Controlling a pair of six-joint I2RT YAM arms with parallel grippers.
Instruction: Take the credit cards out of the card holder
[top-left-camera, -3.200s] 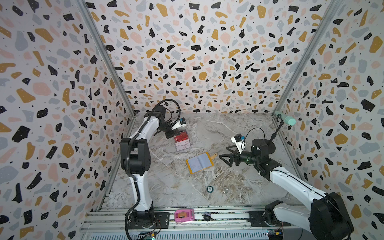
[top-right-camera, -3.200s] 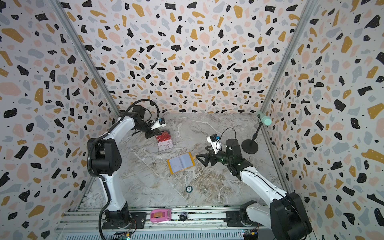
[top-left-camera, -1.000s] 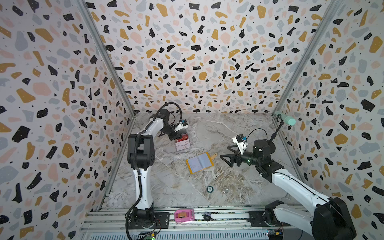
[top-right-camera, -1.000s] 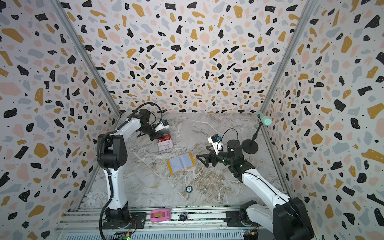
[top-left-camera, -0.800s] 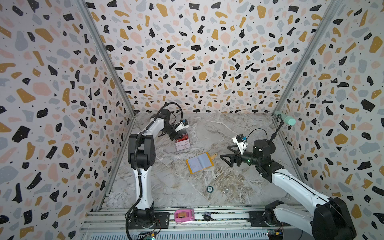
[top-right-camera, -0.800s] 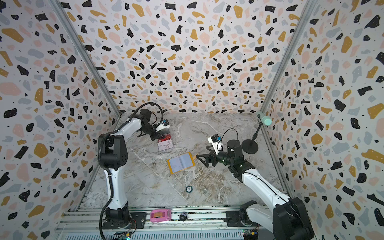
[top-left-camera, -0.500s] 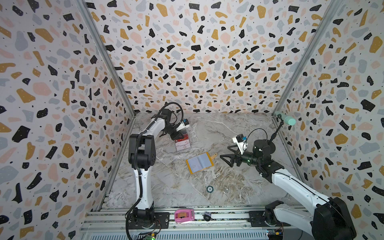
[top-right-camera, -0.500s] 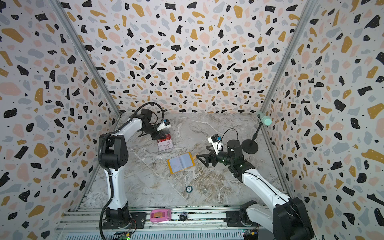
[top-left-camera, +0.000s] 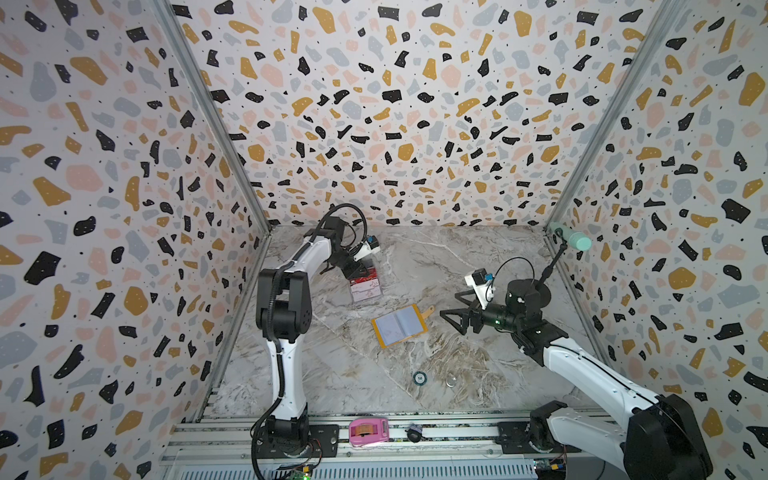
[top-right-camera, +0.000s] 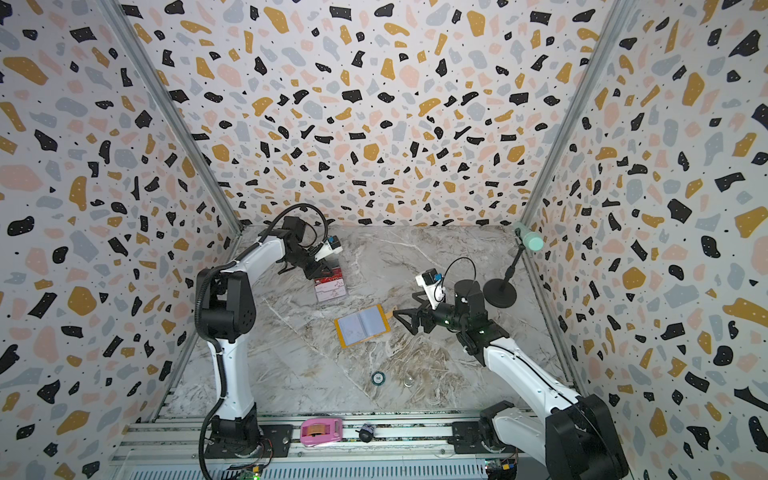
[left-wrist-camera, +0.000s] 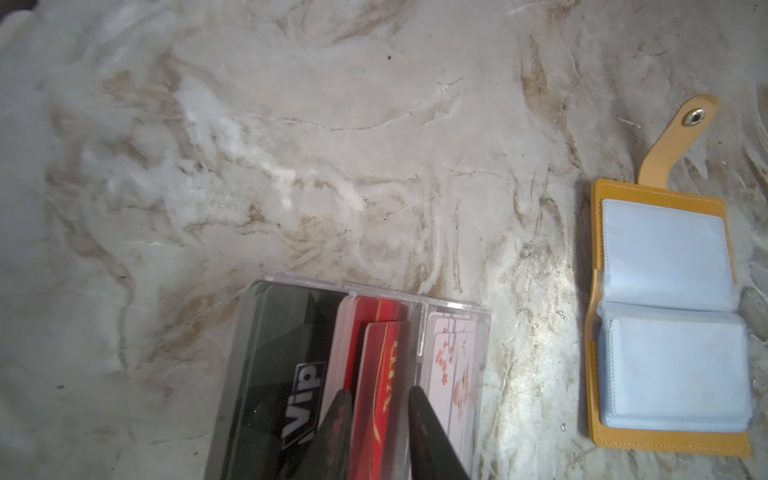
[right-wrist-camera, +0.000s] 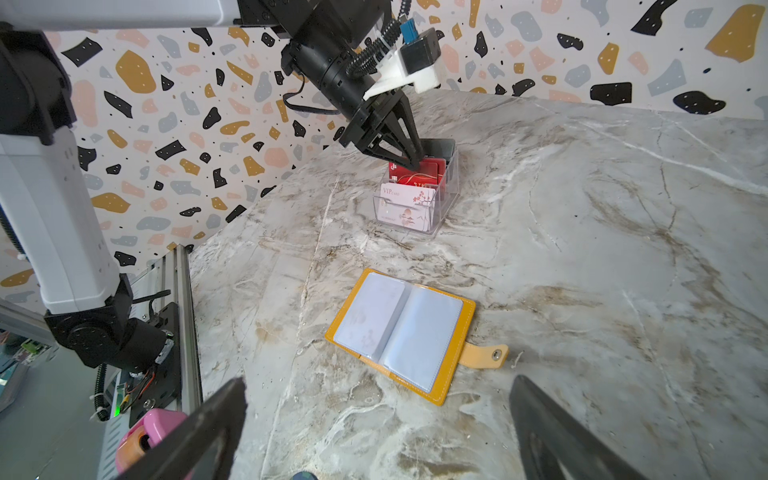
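The card holder (top-left-camera: 399, 325) lay open and flat in the middle of the marble table (top-left-camera: 457, 257). Its snap tab pointed toward the right gripper (right-wrist-camera: 376, 380), whose jaws stood wide near it. The left gripper (left-wrist-camera: 379, 390), narrowly parted, straddled a red card (left-wrist-camera: 380, 357) inside the clear acrylic stand (left-wrist-camera: 453, 309), crowded between the black Vip card (left-wrist-camera: 299, 382) and white cards (left-wrist-camera: 453, 374).

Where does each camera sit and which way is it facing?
Both top views: high above the front rail, facing down at the table; left gripper and right gripper show.
Left wrist: on the left arm, facing down past its fingers into the card stand.
Right wrist: on the right arm, facing across the card holder; its open fingers show.
Both wrist views share the card stand.
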